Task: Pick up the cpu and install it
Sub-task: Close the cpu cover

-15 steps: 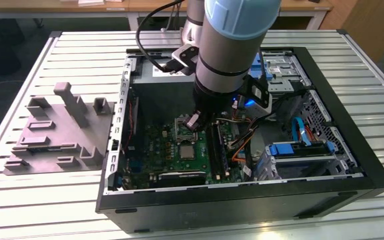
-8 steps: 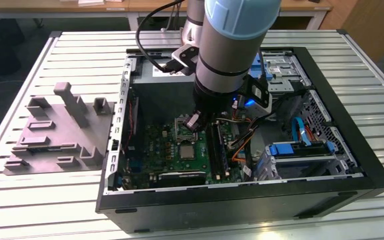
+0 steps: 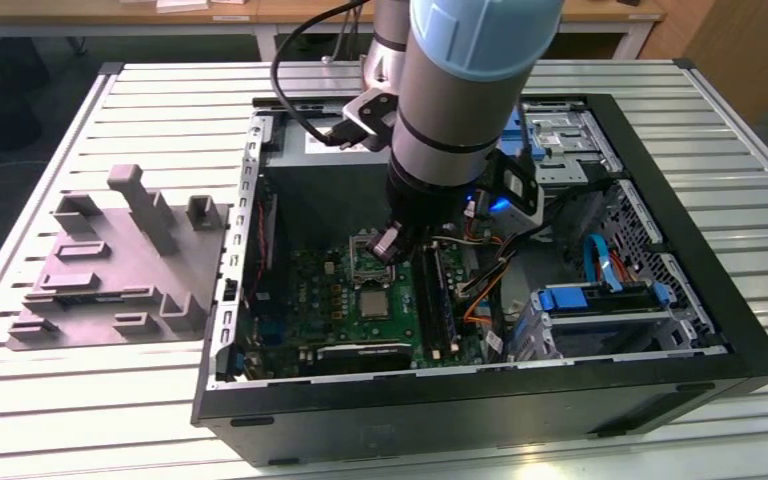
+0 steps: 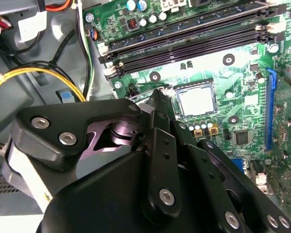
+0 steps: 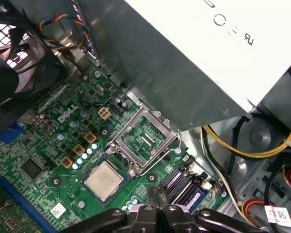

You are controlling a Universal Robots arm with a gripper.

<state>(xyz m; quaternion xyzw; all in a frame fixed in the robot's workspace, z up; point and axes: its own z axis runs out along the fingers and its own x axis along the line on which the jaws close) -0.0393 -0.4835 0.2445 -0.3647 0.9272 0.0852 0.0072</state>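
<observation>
The cpu (image 5: 104, 180) is seated in the socket at lower centre of the first wrist view, below the raised load plate (image 5: 144, 141); the gripper (image 3: 387, 247) is positioned above it, and its fingers are closed.

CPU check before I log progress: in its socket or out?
In: the CPU lies flat in the socket, load frame swung open beside it.

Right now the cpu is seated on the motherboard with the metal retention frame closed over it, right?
Not quite. The cpu is seated on the motherboard, but the metal retention frame is open, swung back beside the cpu, whose top is bare. The first wrist view shows it.
</observation>
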